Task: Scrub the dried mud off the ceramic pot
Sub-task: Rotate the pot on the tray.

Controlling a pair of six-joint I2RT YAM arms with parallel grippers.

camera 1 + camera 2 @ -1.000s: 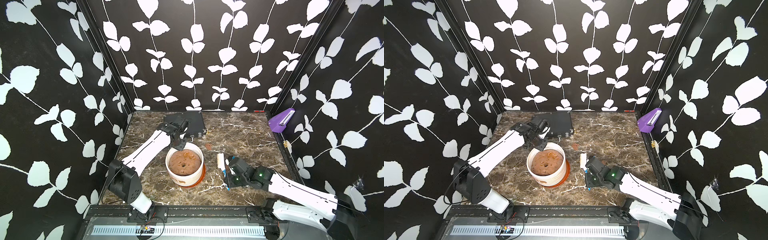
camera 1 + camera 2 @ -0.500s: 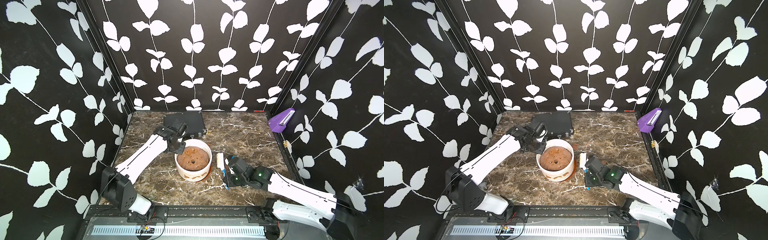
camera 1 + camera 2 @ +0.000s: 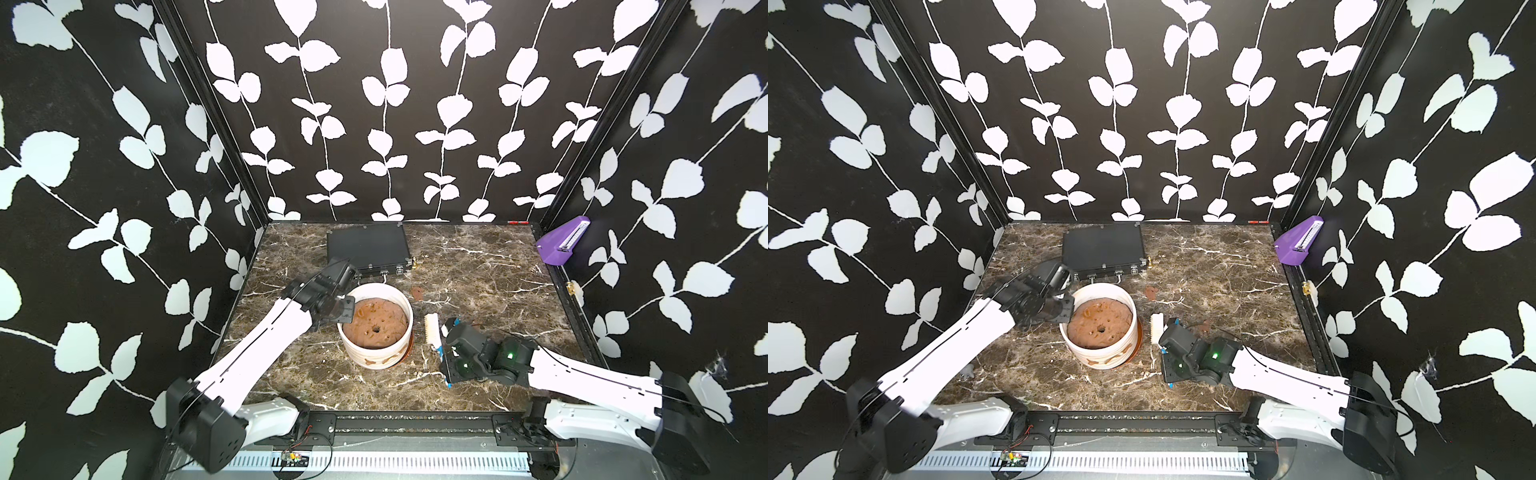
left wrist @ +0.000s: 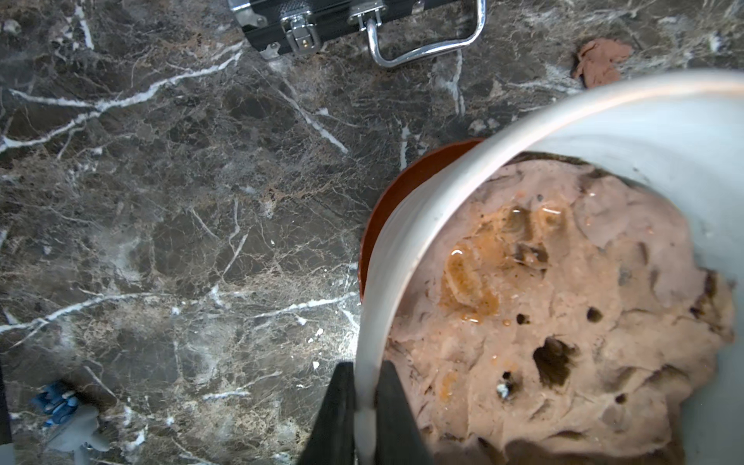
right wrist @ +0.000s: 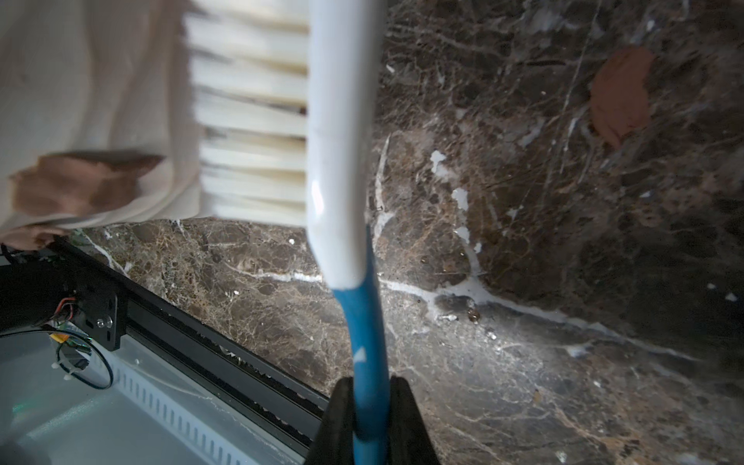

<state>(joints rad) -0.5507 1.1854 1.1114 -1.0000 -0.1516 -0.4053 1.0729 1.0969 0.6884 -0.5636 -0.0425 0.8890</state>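
**Top views.** The ceramic pot (image 3: 361, 353) stands upright near the middle of the marble table (image 3: 478, 282), in front of a closed black case (image 3: 368, 249). A lumpy brown mound (image 3: 376, 324) fills its interior. The dried mud (image 3: 374, 363) shows as reddish-brown blotches low on the near wall in both top views (image 3: 1100, 365). The left gripper (image 3: 347, 309) sits at the rim on the pot's left side. The right gripper (image 3: 446, 336) is just beside the pot on its right and carries a brush (image 3: 431, 328), whose white head lies near the wall. A separate brown patch (image 3: 417, 293) lies on the table behind the brush.

**Left wrist.** The left gripper (image 4: 366, 374) straddles the pot rim (image 4: 402, 225), with one finger outside and one inside. Both fingers are closed against the wall and no gap is visible. The orange-brown saucer (image 4: 386, 201) projects from under the pot.

**Right wrist.** The right gripper (image 5: 370, 386) is clamped tight on the brush's blue handle (image 5: 366, 322). The bristles (image 5: 249, 100) point towards the pot wall (image 5: 80, 80). Contact cannot be confirmed because the picture is blurred. A mud blotch (image 5: 80, 181) sits on the wall near the lowest bristles.
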